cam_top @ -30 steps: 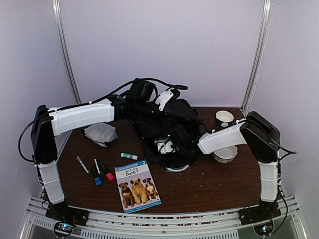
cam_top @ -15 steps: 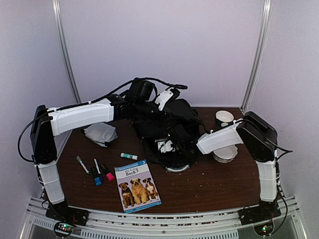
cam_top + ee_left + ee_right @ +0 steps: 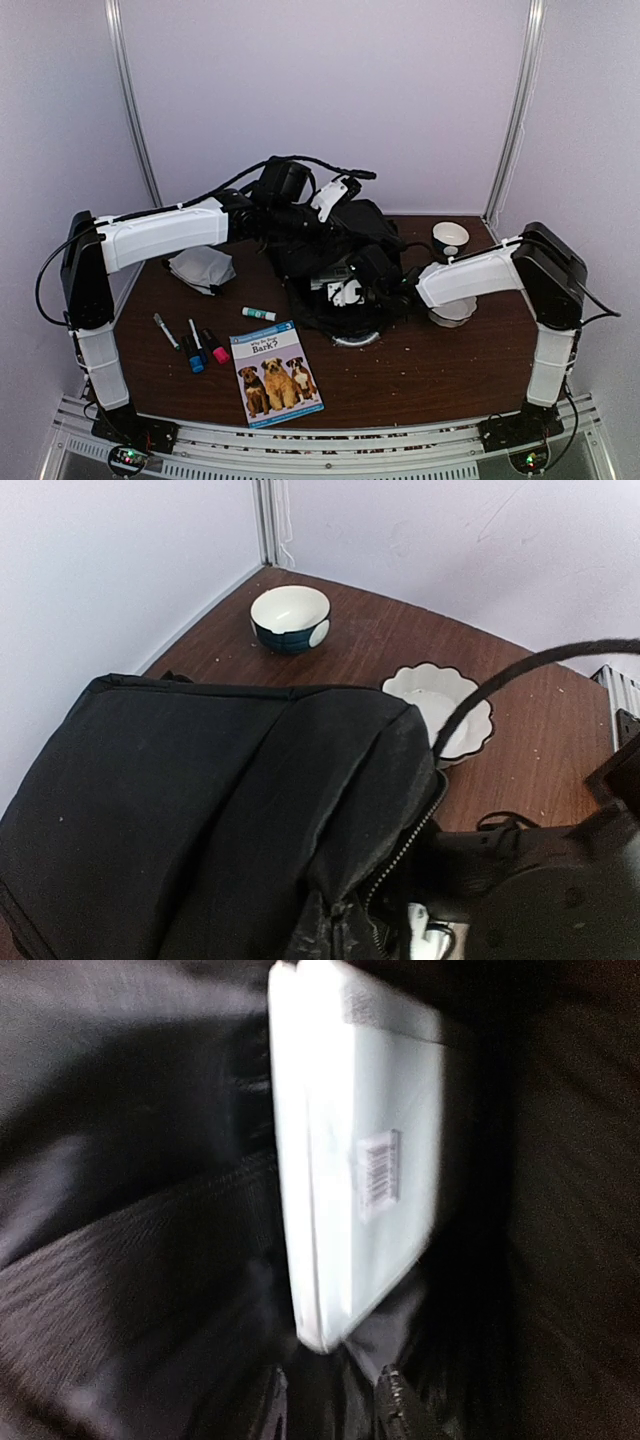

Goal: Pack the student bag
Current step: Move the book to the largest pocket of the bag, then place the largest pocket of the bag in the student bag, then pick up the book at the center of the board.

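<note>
The right gripper (image 3: 335, 1405) is pushed down into the mouth of the large black fabric backpack (image 3: 340, 245). In its wrist view the two fingertips (image 3: 276, 1400) stand a narrow gap apart with nothing seen between them, just below the lower corner of a flat white object with a barcode label (image 3: 370, 1160) that stands on edge against the dark lining. The right arm stretches low from its base towards the middle of the brown wooden table (image 3: 420, 370), forearm nearly level and wrist buried in the bag's opening. The left arm reaches across from the left, and the left gripper (image 3: 335, 200) sits at the raised top of the bag; its fingers are shut, perhaps pinching fabric. The backpack lies at the table's centre, towards the back. To its right are a white scalloped plate (image 3: 440, 700) and, farther back, a small dark-blue bowl with a white inside (image 3: 290, 618). To its left lies a small grey cloth (image 3: 202, 268), and nearer the front a green-capped stick (image 3: 258, 314), four markers (image 3: 195, 345) and a paperback book with dogs on its cover (image 3: 275, 372).
</note>
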### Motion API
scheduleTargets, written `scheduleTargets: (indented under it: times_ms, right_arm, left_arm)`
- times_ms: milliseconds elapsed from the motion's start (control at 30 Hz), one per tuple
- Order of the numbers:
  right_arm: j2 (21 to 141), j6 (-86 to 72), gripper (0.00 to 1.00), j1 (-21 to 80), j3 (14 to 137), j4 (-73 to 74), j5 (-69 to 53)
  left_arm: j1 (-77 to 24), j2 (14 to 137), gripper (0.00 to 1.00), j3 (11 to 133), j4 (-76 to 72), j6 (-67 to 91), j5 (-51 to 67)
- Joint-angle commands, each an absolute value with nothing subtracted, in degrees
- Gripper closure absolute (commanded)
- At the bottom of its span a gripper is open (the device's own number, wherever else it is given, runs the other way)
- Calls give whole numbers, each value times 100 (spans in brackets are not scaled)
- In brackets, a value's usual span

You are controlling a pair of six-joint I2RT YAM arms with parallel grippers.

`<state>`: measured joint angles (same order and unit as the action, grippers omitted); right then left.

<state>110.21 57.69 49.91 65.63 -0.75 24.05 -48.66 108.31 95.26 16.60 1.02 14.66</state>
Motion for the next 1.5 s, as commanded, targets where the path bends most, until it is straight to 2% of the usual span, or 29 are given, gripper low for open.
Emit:
scheduleTargets:
  times_ms: [0, 167, 367, 600, 700, 767, 833, 1067, 1233, 1467]
  right_arm:
    - [10173, 5106, 67, 5231, 6121, 743, 1953]
    - [9235, 4457, 65, 5454, 5434, 1240, 1708]
    - [8365, 3692, 63, 5460, 5346, 3235, -613]
    - [8090, 3173, 64, 5454, 5467, 3883, -1699]
    - [8107, 3010, 64, 5450, 5524, 3894, -1906]
    - [8150, 2839, 64, 5425, 5653, 3950, -1959]
    - [8193, 2746, 64, 5400, 5860, 4087, -2061]
    - [8416, 2391, 64, 5363, 6474, 4184, -2324]
    - [8855, 2042, 63, 5366, 6781, 3920, -2540]
    - [9525, 1557, 63, 5376, 7271, 3656, -3114]
  left_arm:
    - [-4805, 10655, 100, 9923, 1174, 233, 1514]
    - [-4784, 10929, 100, 9993, 1349, 342, 1531]
    - [-4773, 11199, 100, 9820, 1202, 540, 1755]
    - [-4780, 11401, 99, 9503, 1078, 739, 2068]
    - [-4788, 11361, 70, 9324, 1306, 736, 2304]
    - [-4817, 11238, 55, 9142, 1572, 574, 2394]
    - [-4869, 10984, 49, 8797, 1750, 430, 2370]
    - [-4888, 9699, 44, 7778, 2393, 1045, 1436]
    - [-4887, 8836, 43, 6941, 2658, 2190, 615]
    - [-4887, 7796, 42, 5683, 2672, 3666, 437]
